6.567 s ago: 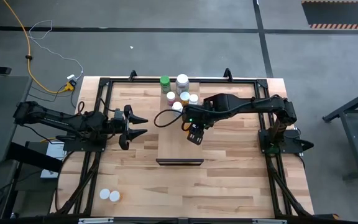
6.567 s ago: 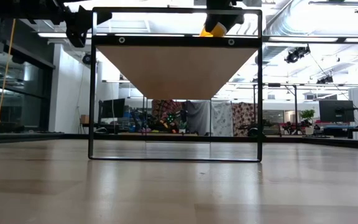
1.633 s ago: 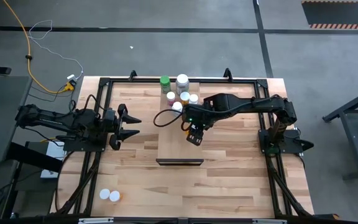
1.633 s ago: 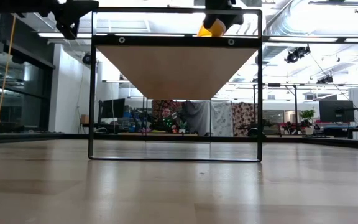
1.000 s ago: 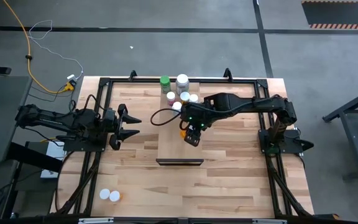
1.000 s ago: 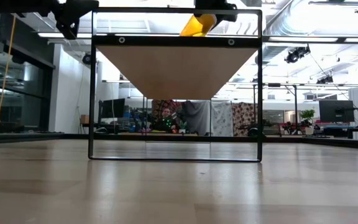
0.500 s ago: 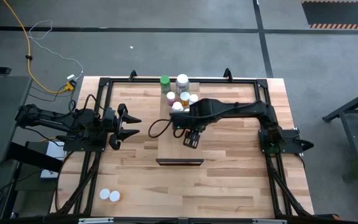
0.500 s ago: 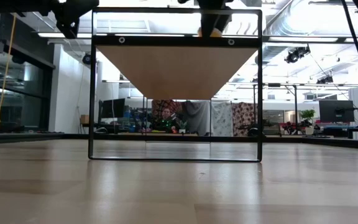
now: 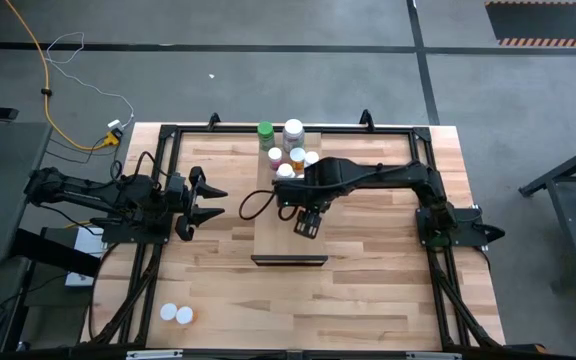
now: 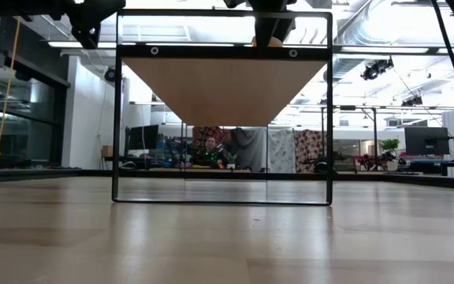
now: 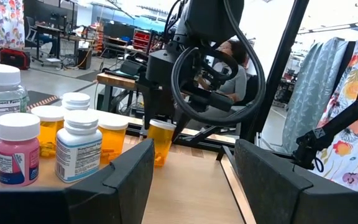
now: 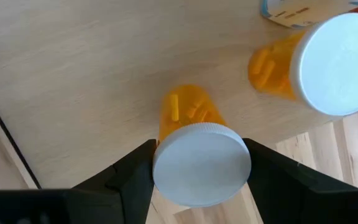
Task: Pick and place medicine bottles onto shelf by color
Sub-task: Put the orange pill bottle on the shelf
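An orange bottle (image 12: pixel 194 146) stands on the shelf (image 9: pixel 278 228) between the right gripper's (image 9: pixel 308 224) fingers, other bottles (image 9: pixel 290 148) grouped behind.

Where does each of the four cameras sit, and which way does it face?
High: overhead, looking down on the shelf and both arms.
Low: at tabletop height, looking up under the shelf.
Left wrist: behind the left hand, facing the bottles.
Right wrist: above the right hand, which is around the orange bottle.
Shared: that orange bottle shows in both wrist views.
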Controlling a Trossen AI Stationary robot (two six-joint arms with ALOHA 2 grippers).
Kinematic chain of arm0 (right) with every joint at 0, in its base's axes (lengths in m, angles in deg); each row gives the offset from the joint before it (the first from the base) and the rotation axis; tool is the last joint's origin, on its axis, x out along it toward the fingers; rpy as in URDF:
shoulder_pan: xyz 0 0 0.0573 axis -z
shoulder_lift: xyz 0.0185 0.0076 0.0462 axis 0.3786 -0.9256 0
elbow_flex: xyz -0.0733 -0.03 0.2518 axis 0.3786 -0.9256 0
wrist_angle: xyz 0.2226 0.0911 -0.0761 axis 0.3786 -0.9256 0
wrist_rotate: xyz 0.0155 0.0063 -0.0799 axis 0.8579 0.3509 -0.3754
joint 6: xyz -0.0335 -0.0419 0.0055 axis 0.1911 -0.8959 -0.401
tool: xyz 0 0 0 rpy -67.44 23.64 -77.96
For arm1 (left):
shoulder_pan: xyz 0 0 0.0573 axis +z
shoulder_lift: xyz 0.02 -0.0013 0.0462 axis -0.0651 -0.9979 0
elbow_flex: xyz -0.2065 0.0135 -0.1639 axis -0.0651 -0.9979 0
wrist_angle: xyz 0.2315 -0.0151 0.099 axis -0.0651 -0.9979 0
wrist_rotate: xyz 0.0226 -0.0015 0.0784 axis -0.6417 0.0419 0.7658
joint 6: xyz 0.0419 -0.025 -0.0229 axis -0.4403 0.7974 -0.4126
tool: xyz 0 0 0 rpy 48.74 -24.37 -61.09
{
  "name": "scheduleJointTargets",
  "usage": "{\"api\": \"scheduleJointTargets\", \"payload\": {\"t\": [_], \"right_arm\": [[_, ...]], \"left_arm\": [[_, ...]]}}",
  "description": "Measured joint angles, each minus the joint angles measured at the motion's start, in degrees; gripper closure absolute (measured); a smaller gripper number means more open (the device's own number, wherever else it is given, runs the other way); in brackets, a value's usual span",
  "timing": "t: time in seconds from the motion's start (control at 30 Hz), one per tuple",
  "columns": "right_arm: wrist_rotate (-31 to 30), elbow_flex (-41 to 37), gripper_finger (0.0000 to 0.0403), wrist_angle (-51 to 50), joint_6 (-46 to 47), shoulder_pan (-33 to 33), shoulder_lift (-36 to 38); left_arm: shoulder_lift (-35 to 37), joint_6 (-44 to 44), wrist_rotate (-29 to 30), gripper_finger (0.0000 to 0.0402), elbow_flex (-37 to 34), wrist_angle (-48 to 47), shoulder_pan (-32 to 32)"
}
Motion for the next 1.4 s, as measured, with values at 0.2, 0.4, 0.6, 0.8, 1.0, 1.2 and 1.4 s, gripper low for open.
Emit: {"api": "scheduleJointTargets", "payload": {"t": [0.2,0.4,0.6,0.8,1.0,1.2,1.4], "right_arm": [[1.3,0.0,0.0183,0.01,0.0,0.24,-0.02],[1.25,0.0,0.0182,0.0,0.0,0.26,0.0],[1.24,0.0,0.0175,0.0,-0.02,0.26,0.0],[1.22,-0.02,0.0147,0.02,0.0,0.73,0.0],[1.18,-0.05,0.0123,0.05,-0.5,1.41,0.12],[1.09,-0.09,0.0121,0.02,-1.97,1.19,4.68],[-4.17,-2.33,0.0121,0.08,-1.52,-1.14,11.5]], "left_arm": [[0.0,0.0,0.0,0.0188,0.0,0.0,0.0],[0.0,0.0,-0.02,0.0188,0.0,0.0,0.0],[0.0,0.0,-0.02,0.0188,0.0,-0.02,0.0],[0.0,0.0,-0.02,0.0188,0.0,-0.02,0.0],[0.0,0.0,-0.02,0.0188,0.0,-0.02,0.0],[0.0,0.0,-0.04,0.0188,0.0,-0.07,0.0],[0.01,0.0,-0.04,0.0188,0.0,-0.09,0.0]]}}
